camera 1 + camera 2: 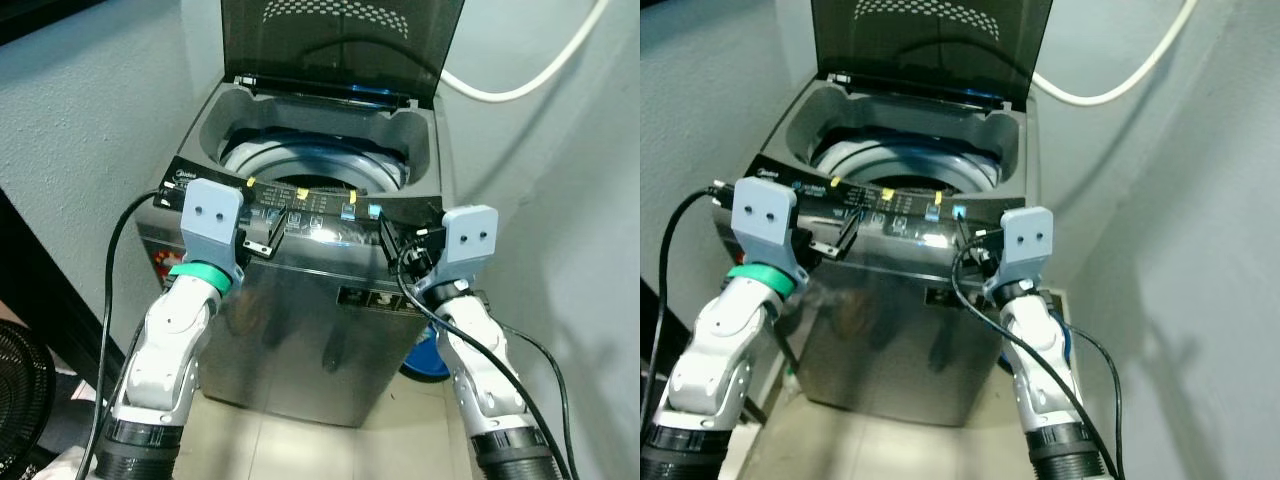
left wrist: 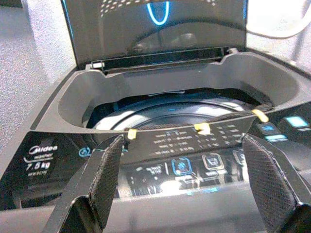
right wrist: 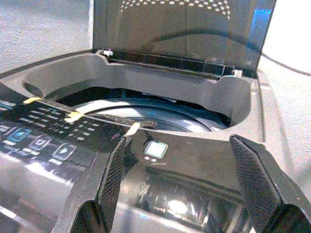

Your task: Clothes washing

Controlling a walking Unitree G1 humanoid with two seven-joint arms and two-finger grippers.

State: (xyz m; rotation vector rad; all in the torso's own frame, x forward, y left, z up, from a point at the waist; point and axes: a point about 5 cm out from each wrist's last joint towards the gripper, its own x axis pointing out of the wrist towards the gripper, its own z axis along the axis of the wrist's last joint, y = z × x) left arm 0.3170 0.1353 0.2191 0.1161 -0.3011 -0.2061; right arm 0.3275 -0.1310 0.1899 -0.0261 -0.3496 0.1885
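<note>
Left gripper (image 2: 180, 194): fingers spread wide, holding nothing, poised just above the control panel (image 1: 300, 212) near its left end.
Right gripper (image 3: 177, 187): also wide and empty, over the panel's right end, the lit power button (image 3: 156, 149) just ahead of it.
Washing machine (image 1: 300, 330): directly ahead of both grippers, lid (image 1: 340, 45) up, drum (image 1: 310, 170) beyond the panel.
Step, as I judge: pressing a button; narrow the fingers and touch with one tip, squarely.
Views: wrist cameras show button icons; head cameras show both arms, the hose (image 1: 530, 70) and the wall.
</note>
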